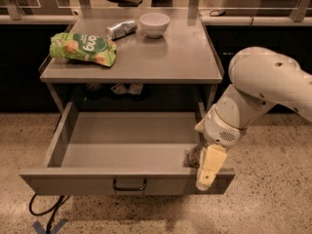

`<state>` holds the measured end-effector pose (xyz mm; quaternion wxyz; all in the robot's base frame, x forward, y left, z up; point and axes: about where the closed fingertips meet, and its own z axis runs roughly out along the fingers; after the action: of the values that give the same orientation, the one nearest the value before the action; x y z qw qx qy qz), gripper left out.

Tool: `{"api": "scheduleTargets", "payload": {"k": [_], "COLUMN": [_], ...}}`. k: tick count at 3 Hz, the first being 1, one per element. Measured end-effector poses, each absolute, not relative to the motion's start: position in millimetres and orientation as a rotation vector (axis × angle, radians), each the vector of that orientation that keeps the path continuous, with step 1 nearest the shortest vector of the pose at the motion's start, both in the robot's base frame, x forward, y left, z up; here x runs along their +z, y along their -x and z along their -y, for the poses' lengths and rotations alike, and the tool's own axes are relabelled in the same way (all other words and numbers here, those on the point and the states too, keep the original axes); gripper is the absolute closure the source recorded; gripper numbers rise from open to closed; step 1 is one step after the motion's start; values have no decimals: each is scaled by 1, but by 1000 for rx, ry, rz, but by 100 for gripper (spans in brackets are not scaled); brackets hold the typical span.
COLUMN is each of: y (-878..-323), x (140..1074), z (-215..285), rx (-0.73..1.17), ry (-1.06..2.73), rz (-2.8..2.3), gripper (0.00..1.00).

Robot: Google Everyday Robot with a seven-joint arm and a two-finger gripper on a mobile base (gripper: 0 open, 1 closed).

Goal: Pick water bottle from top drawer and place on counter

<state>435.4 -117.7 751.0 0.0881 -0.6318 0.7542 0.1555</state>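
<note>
Arm (265, 82) bent, end effector (206, 173) at top drawer (73, 180)

Green snack bag (83, 48) at left; silver can (121, 29) lying on its side just beside white bowl (154, 23); black cable (43, 209) on speckled floor (273, 199), lower left.

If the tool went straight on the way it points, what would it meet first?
Probably the bottle in the drawer, at its front right corner, where the tool points down. Depth is unclear: it may catch the front panel's rim instead.
</note>
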Motion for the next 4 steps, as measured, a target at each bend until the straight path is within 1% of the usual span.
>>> {"api": "scheduleTargets", "payload": {"k": [1,2,3,4], "y": [-464,-466,-475,-494], "x": [781,782,767,751], "z": [144,145,157,182], "rx": [262,250,288,341], "ry": [1724,1714,1644,1525], "rz": [-2286,-2288,-2302,-2296], "gripper": [0,0,0,0]}}
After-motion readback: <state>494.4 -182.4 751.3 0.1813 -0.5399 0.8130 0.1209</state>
